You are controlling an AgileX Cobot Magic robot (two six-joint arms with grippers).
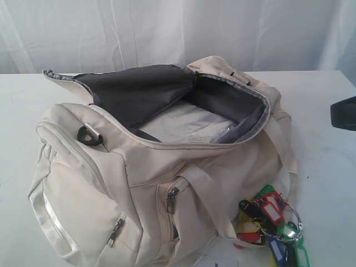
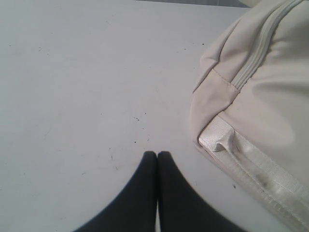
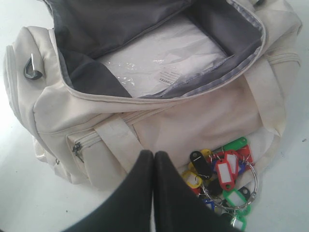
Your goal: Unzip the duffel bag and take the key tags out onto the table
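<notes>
The soft cream duffel bag (image 1: 139,167) lies on the smooth white table (image 1: 328,167), its long axis running from the exterior view's lower left to upper right and its mouth gaping upward on dark grey lining. The glossy plastic key tags (image 1: 270,219), bunched on metal rings, rest on the table against the bag's front. The left gripper (image 2: 157,155) and right gripper (image 3: 153,154) each have 2 black fingers pressed together, empty.
</notes>
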